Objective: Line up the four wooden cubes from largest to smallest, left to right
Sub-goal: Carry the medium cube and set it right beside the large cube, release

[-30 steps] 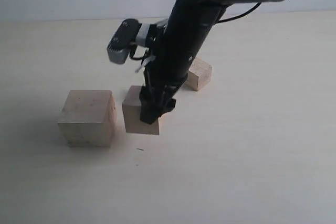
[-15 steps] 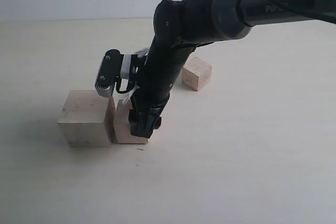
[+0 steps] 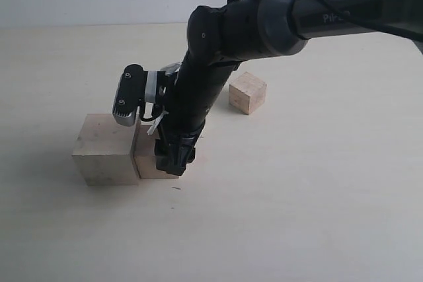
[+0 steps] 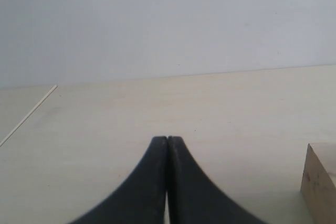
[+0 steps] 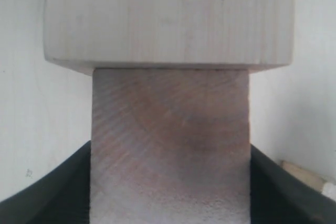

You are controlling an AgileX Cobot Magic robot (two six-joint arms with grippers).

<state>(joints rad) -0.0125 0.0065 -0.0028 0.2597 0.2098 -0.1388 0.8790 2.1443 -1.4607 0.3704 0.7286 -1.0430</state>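
Note:
The largest wooden cube [image 3: 106, 150] stands on the table at the left. A second, smaller cube [image 3: 147, 161] sits tight against its right side, with my right gripper [image 3: 172, 156] shut on it from above. In the right wrist view this held cube [image 5: 170, 145] fills the space between the dark fingers [image 5: 58, 192], and it butts against the largest cube [image 5: 168, 17]. A small cube [image 3: 248, 92] lies apart, farther back to the right. My left gripper [image 4: 167, 141] is shut on nothing, with a cube's edge [image 4: 319, 182] beside it. No fourth cube shows in the exterior view.
The right arm [image 3: 251, 24] slants down from the upper right and hides the table behind the held cube. The pale tabletop [image 3: 297, 196] stretches to the front and right. A pale wall [image 4: 168, 19] rises behind the table.
My right gripper has carried the second cube left and down until it sits against the largest cube. The small cube and the left gripper have not moved.

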